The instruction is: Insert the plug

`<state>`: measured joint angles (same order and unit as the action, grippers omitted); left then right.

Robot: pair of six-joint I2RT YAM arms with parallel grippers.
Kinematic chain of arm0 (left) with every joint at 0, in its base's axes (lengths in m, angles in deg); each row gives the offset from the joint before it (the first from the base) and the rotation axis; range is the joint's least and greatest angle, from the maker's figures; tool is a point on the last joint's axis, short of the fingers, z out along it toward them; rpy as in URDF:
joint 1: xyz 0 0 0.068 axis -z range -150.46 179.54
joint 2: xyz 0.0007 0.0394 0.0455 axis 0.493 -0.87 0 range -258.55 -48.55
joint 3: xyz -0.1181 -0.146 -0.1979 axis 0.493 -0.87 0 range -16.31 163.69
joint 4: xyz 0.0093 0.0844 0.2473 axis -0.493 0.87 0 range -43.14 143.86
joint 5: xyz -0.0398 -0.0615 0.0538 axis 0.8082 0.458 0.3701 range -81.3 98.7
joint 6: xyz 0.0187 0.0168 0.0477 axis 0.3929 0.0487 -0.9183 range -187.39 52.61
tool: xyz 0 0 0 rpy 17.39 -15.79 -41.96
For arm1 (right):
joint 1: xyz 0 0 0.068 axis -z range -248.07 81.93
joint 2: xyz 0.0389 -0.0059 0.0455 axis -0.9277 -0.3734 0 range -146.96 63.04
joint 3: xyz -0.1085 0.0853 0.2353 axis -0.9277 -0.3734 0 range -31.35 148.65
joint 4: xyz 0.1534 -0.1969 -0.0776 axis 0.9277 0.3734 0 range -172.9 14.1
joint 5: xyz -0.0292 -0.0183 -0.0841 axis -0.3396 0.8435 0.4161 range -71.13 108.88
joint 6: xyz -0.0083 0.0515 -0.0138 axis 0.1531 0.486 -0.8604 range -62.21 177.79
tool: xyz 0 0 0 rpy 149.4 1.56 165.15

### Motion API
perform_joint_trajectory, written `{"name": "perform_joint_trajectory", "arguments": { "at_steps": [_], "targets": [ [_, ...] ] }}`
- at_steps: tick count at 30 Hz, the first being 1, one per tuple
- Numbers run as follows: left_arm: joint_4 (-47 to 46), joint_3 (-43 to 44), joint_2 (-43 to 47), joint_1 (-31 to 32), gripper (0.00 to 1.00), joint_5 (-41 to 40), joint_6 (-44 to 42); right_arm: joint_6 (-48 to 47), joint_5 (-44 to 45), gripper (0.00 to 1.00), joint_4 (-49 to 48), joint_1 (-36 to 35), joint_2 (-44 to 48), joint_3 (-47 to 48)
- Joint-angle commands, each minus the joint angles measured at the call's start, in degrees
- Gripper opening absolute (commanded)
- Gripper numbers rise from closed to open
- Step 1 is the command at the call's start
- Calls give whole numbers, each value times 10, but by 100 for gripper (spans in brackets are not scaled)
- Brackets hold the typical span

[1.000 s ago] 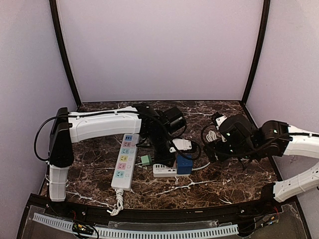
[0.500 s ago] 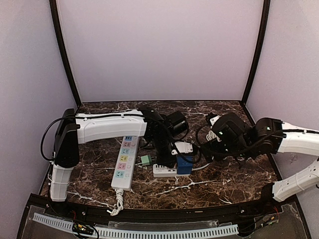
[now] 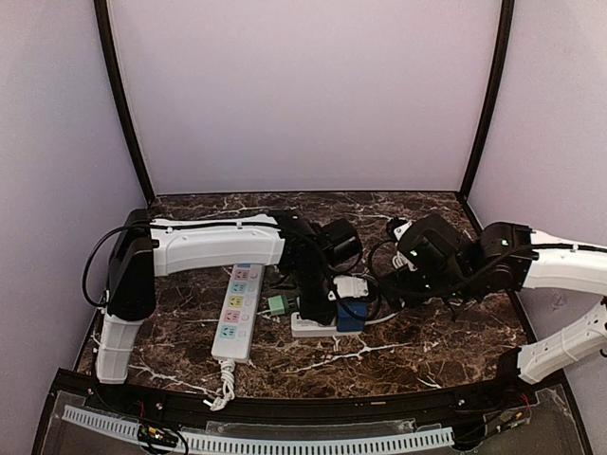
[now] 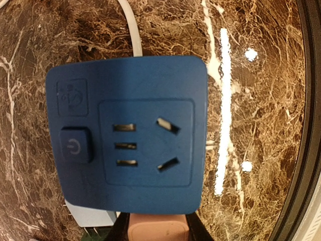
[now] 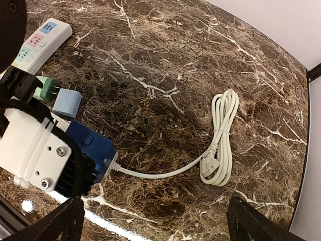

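Left arm [image 3: 213, 242] reaching across the desk [image 3: 398, 351], wrist bending down, jaws clenched above the blue socket block [image 4: 125, 130], hold unclear, right arm [image 3: 531, 265] stretching leftward, jaws released wide, white plug [image 5: 207, 168] lying on desk with coiled cord [image 5: 224, 120].

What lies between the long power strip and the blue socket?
A green plug and a pale blue adapter, side by side; the right wrist view shows it best.

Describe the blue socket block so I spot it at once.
On the marble table, look right of the long white power strip. The blue socket block lies there, a white cable leaving it. Unlike the paler adapter and green plug nearby, it is dark blue with a power button.
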<state>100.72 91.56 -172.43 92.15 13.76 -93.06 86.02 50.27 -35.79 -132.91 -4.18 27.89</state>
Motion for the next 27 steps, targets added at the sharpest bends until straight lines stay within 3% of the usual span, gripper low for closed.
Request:
{"name": "perform_joint_trajectory", "arguments": {
  "at_steps": [1, 27],
  "targets": [
    [-2, 4, -2, 8, 1, 6, 11, -9, -10, 99, -7, 1, -7, 12],
    [-6, 6, -24, 9, 2, -34, 22, -31, -10, 99, -14, 1, -43, 27]
  ]
}}
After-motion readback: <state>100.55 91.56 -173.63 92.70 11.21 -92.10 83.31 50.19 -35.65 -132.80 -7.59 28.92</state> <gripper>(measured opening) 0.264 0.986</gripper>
